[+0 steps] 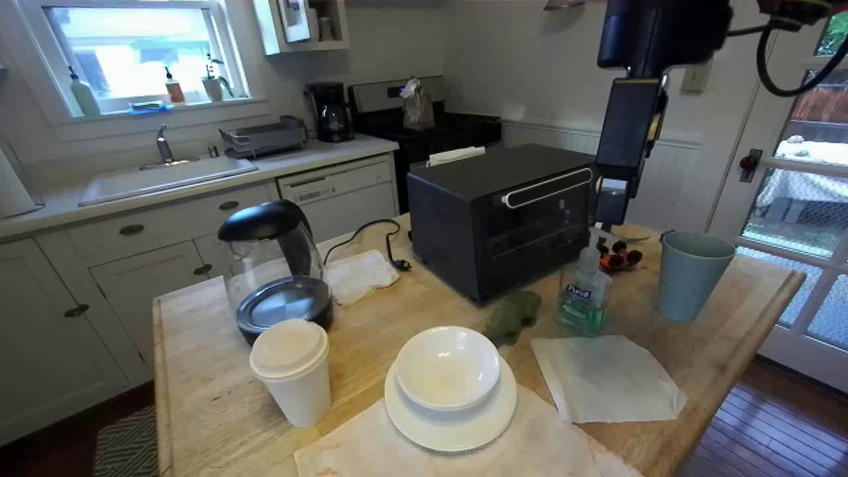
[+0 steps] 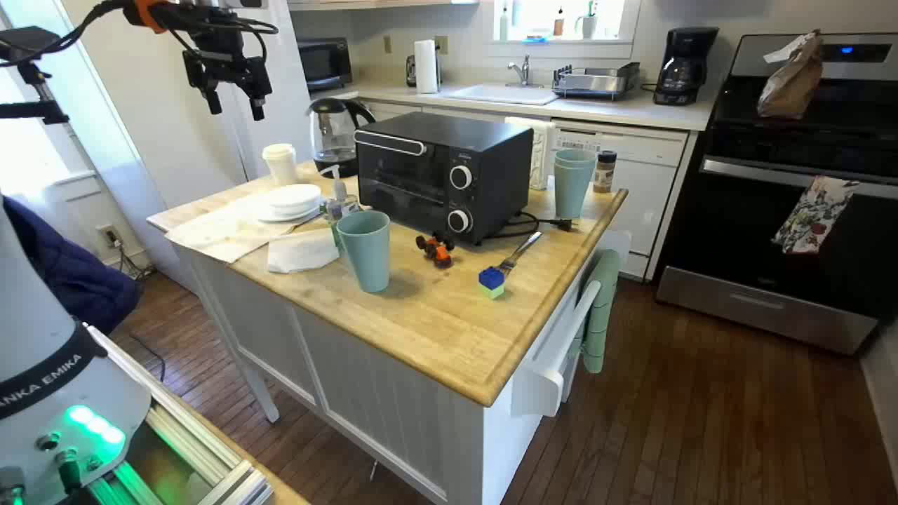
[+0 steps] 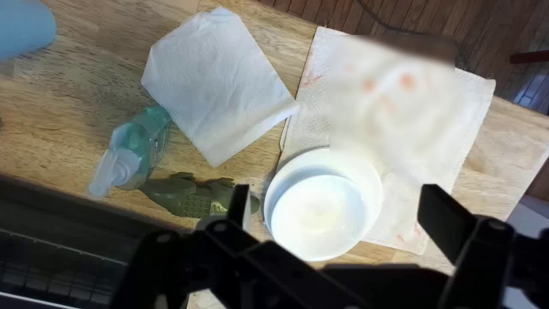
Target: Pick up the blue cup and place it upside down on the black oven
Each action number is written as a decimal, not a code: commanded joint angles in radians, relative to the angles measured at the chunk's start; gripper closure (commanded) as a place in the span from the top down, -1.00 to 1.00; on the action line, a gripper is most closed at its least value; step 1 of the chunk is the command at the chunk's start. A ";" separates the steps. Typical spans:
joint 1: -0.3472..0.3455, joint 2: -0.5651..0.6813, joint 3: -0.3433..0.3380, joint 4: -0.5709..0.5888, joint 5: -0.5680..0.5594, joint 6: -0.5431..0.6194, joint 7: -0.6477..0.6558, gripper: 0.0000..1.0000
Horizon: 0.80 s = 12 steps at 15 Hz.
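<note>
The blue cup (image 1: pixel 694 278) stands upright, open side up, near the table edge in front of the black oven, and shows in both exterior views (image 2: pixel 366 252). Part of it is at the top left of the wrist view (image 3: pixel 23 28). The black oven (image 1: pixel 503 225) stands on the table with its door closed (image 2: pixel 445 133); part of its front is at the lower left of the wrist view (image 3: pixel 55 249). My gripper (image 3: pixel 336 210) is open and empty, high above the white bowl. It hangs above oven height, away from the cup, in an exterior view (image 2: pixel 237 109).
A Purell bottle (image 1: pixel 584 298) stands between the blue cup and the bowl (image 1: pixel 449 368). A white cup (image 1: pixel 291 371) and a glass kettle (image 1: pixel 275 271) stand beyond. More blue-green cups, apparently nested (image 2: pixel 572 186), stand by the oven. A toy car (image 2: pixel 436 250), fork (image 2: pixel 519 254) and block (image 2: pixel 491 282) lie nearby.
</note>
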 commanded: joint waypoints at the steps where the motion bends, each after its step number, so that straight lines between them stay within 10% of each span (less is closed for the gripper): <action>1: -0.007 0.000 0.007 0.002 0.002 -0.002 -0.002 1.00; 12: -0.091 0.052 0.014 -0.011 -0.151 0.145 0.153 1.00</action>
